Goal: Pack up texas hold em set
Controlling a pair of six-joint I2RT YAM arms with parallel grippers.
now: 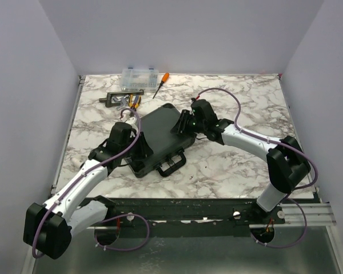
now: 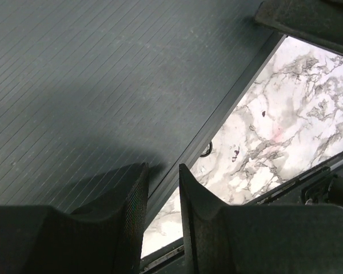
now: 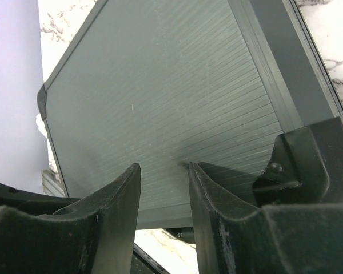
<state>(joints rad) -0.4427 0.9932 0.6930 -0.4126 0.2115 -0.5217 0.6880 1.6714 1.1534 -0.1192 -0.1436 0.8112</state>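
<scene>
A black ribbed hard briefcase (image 1: 163,127) lies closed mid-table, handle toward the near edge. The left gripper (image 2: 163,171) is over its near-left edge and the right gripper (image 3: 164,168) over its right edge, both slightly parted and gripping nothing. No chips or cards lie outside, so packing looks nearly done. The latches cannot be made out.

Marble-look tabletop (image 1: 246,165), white w/ grey veins, fills mid view. Plain pale lilac-grey walls on 3 sides: left wall (image 1: 23,85), back wall (image 1: 183,34), right wall (image 1: 326,74). Near edge: dark strip (image 1: 177,208), aluminium rail (image 1: 314,214) at right. Below, dull grey metal surface (image 1: 188,257). Light even, shadows soft.
</scene>
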